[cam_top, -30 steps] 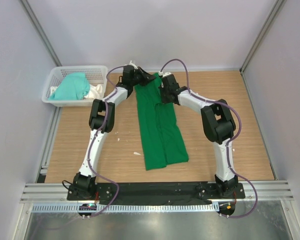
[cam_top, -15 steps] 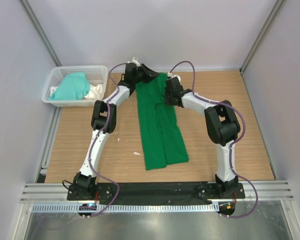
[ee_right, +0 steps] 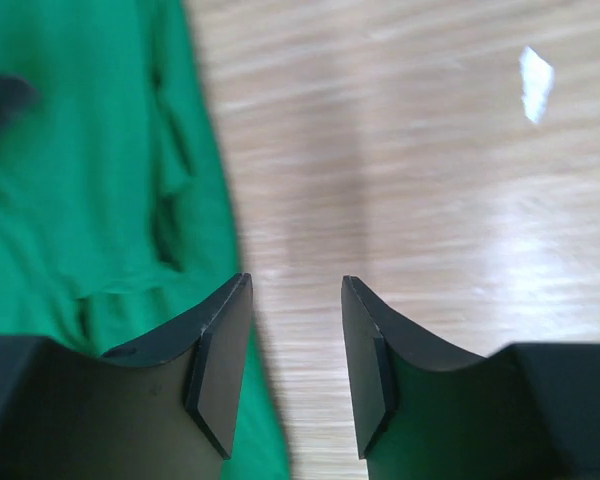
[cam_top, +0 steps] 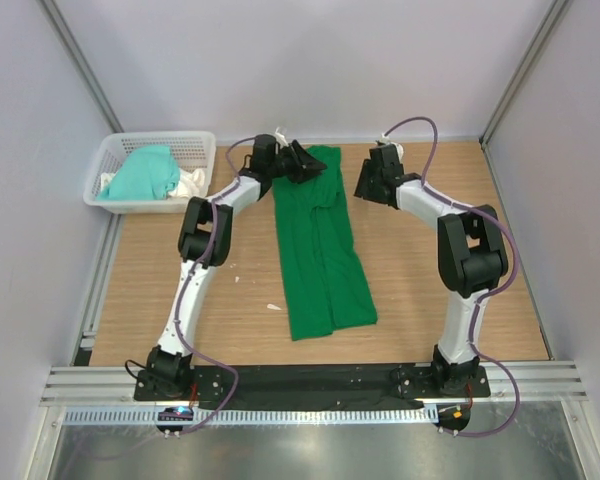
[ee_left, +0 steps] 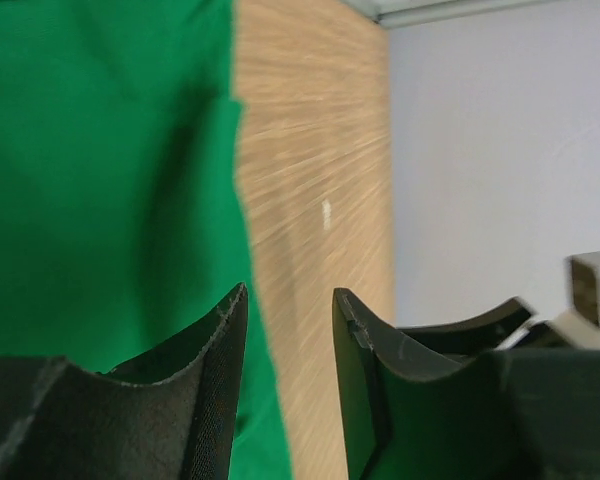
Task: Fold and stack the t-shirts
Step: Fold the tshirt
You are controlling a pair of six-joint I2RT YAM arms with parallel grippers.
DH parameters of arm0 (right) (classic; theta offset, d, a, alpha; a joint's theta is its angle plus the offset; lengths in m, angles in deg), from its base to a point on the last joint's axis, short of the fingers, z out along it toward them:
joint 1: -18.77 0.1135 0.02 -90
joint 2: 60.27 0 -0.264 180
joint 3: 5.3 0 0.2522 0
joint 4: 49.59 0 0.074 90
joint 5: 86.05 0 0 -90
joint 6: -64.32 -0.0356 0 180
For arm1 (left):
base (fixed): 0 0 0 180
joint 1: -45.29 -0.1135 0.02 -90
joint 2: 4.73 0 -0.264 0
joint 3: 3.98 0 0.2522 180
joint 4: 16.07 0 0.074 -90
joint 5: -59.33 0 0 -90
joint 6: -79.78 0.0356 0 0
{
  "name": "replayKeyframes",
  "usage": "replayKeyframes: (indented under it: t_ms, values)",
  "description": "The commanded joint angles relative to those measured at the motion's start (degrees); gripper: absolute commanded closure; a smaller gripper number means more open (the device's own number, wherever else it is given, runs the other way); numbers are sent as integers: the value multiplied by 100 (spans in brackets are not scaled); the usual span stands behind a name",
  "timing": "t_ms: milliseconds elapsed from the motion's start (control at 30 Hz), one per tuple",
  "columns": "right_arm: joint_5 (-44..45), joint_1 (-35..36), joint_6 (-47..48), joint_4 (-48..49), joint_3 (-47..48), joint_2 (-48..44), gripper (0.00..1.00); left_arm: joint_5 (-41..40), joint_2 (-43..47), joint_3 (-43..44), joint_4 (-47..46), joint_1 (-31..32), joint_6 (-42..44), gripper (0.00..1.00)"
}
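A deep green t-shirt point(cam_top: 320, 250) lies folded into a long strip down the middle of the wooden table. My left gripper point(cam_top: 314, 166) hovers over the middle of the shirt's far end, open and holding nothing. In the left wrist view the green t-shirt point(ee_left: 100, 180) fills the left side and bare wood shows between the fingertips of the left gripper point(ee_left: 290, 305). My right gripper point(cam_top: 364, 188) is open and stands just off the shirt's right edge. In the right wrist view the right gripper point(ee_right: 295, 290) frames bare wood, with the green shirt point(ee_right: 80, 170) to its left. A mint-teal t-shirt point(cam_top: 143, 172) lies crumpled in the basket.
A white lattice basket point(cam_top: 160, 137) sits at the far left corner, with a white cloth point(cam_top: 191, 183) beside the teal shirt. Grey walls close in the back and both sides. Small white specks point(cam_top: 274, 307) lie on the wood left of the shirt.
Both grippers have opened and let go of the green shirt's far end. The right arm has swung right, off the shirt. The left gripper has moved a little right and toward the front, over the middle of the far end.
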Motion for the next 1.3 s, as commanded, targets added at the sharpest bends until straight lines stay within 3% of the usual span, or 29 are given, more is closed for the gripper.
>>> replayKeyframes:
  t_ms: [0, 100, 300, 667, 1000, 1267]
  values:
    - [-547, 102, 102, 294, 624, 66, 52, 160, 899, -558, -182, -420, 458, 59]
    - [-1057, 111, -3, 205, 1125, 435, 52, 379, 944, -550, 416, -605, 819, 59]
    - [-1717, 111, -477, 722, 1724, 1060, 53, 380, 1006, -963, 531, -843, 987, 63]
    - [-2306, 102, -1831, 2139, 3173, 2633, 89, 372, 602, -664, 514, -992, 908, 66]
    - [-2289, -161, -2763, 2368, 3842, 3635, 91, 327, 137, -462, 426, -1098, 680, 68]
    - [-2508, -390, -3019, 2236, 4667, 4294, 85, 442, -786, 818, 706, -1265, 372, 69]
